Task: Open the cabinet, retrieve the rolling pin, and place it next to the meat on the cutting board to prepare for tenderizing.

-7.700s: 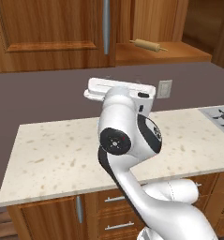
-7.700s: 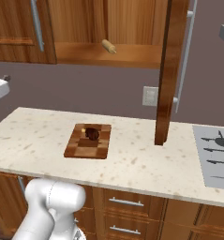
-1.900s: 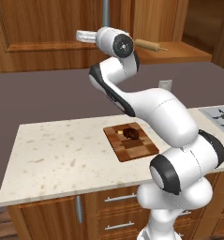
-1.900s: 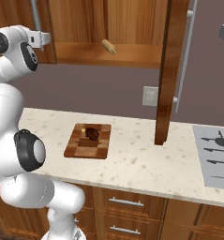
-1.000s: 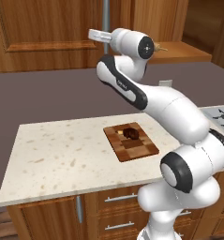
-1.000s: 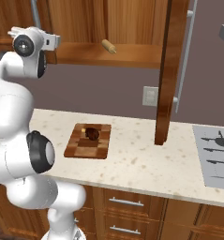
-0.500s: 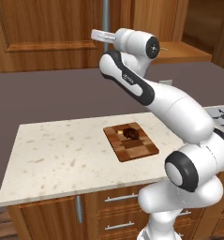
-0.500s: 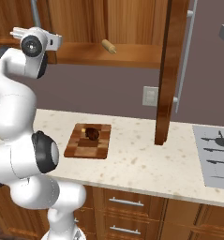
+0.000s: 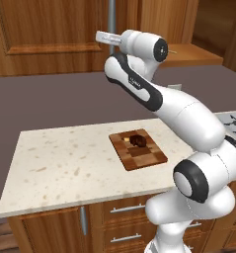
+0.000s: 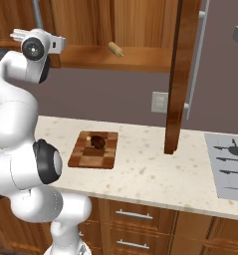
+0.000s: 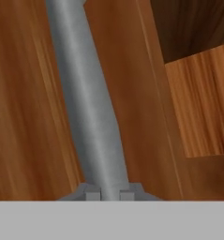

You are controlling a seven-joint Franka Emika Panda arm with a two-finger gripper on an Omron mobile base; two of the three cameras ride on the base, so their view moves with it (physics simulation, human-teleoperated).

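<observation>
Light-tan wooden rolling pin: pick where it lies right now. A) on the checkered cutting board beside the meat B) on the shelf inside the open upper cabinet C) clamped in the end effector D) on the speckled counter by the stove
B: the light-tan wooden rolling pin rests on the shelf of the reddish-brown upper cabinet, whose right door stands open.

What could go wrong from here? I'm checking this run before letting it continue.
1. The gripper is shut on the left door's bar handle; a pull off the door's arc could make the fingers slip.
2. The right door already hangs open over the counter, so the arm might hit it when reaching for the rolling pin.
3. The pin, being round, could roll off the shelf if nudged.
</observation>
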